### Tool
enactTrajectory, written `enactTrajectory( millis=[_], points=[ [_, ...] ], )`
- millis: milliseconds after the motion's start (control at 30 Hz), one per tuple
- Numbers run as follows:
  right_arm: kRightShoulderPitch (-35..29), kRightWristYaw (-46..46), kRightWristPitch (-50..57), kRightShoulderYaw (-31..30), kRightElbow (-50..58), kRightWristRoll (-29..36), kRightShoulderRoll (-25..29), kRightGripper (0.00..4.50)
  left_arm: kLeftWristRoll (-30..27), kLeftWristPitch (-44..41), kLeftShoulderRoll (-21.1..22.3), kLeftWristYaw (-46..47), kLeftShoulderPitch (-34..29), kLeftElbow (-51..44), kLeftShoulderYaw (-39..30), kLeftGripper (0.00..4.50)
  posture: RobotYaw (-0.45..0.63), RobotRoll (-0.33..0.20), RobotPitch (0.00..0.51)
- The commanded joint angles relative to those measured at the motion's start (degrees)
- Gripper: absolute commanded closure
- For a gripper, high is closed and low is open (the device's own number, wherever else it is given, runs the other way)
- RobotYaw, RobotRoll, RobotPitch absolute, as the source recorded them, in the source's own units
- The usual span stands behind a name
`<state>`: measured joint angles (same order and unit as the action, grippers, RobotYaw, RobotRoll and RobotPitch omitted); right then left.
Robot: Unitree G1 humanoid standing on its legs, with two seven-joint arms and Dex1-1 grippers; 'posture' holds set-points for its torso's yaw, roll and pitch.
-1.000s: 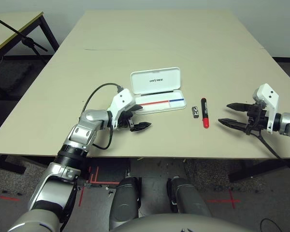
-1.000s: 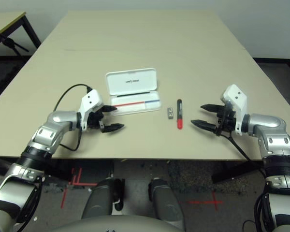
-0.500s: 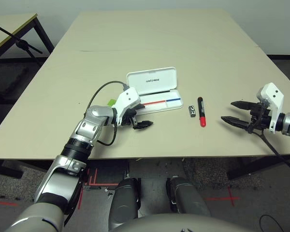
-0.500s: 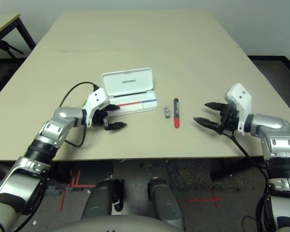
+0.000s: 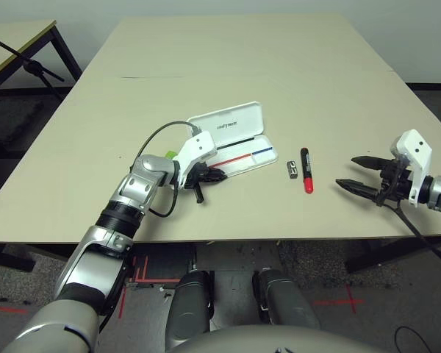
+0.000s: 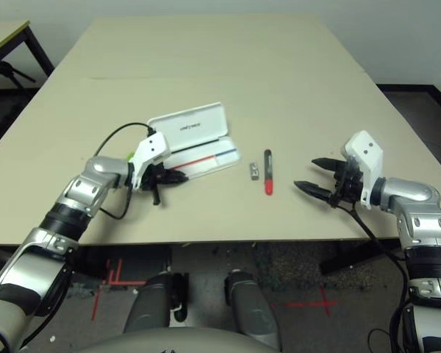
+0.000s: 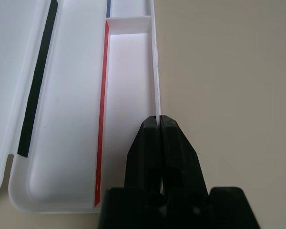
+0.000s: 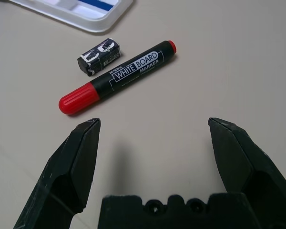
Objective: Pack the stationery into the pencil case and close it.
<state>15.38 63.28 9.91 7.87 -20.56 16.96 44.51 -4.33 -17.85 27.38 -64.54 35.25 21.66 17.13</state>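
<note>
So the setting is a big beige table (image 5: 242, 66) with a pale wall (image 5: 242, 7) past its far edge, and a dark floor (image 5: 235, 257) with red tape marks (image 5: 159, 278) on the near side. There's also part of a second table (image 5: 15, 44) off at far left, with a black stand (image 5: 34, 68) by it.

The pencil case (image 5: 239, 163) is lying open left of the middle, lid (image 5: 231, 123) on the far side with the black lettering showing. It sits at an angle, right end farther away than the left. You can see the red-and-blue stripe (image 5: 239, 159) running inside, plus a black strip (image 7: 38, 81) along the hinge side.

Left gripper (image 7: 159, 119) is at the near long side of the case, toward its left end. Its fingers are pinching the thin wall there — one inside the tray, one outside.

A bit of something lime green (image 5: 170, 154) pokes out on the far side of the left wrist; the arm hides most of it, so I can't tell how it's lying.

Right of the case is the small black-grey block (image 5: 292, 170), flat on the table, and just to the right of that the black marker (image 5: 306, 169), red cap end toward the near side. Right gripper (image 8: 155, 121) hovers farther right — fingers spread wide, nothing between them, pointing left, apart from the marker.
</note>
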Motion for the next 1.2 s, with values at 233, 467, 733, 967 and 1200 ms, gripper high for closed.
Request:
enactTrajectory(
  millis=[233,467,733,967,1200],
  points=[
    [0.91,-0.03,-1.32,-0.22,-0.95,-0.13,-0.77,0.0,-0.48,4.05,4.75,-6.91,-2.63,-7.03,0.5,4.47,-0.16,0.0,0.085],
    [2.36,0.28,-2.13,-0.98,-2.72,-0.64,-1.24,0.0,-0.94,3.12,6.62,-9.16,-5.4,-11.78,0.56,4.47,-0.14,0.0,0.086],
    [3.47,0.72,-2.93,-1.46,-4.08,-1.2,-1.72,0.0,-0.02,4.53,6.55,-9.31,-7.29,-12.38,1.39,4.47,-0.14,0.0,0.084],
    [3.31,2.49,-2.07,-1.95,-3.63,-0.85,-1.46,0.0,-0.16,5.46,6.27,-9.47,-6.96,-11.5,1.87,4.47,-0.14,0.0,0.08],
    [2.18,4.5,-0.56,-2.06,-2.25,-0.7,-1.06,0.0,0.32,7.39,6.2,-9.62,-6.7,-10.21,2.38,4.47,-0.14,0.0,0.081]
  ],
)
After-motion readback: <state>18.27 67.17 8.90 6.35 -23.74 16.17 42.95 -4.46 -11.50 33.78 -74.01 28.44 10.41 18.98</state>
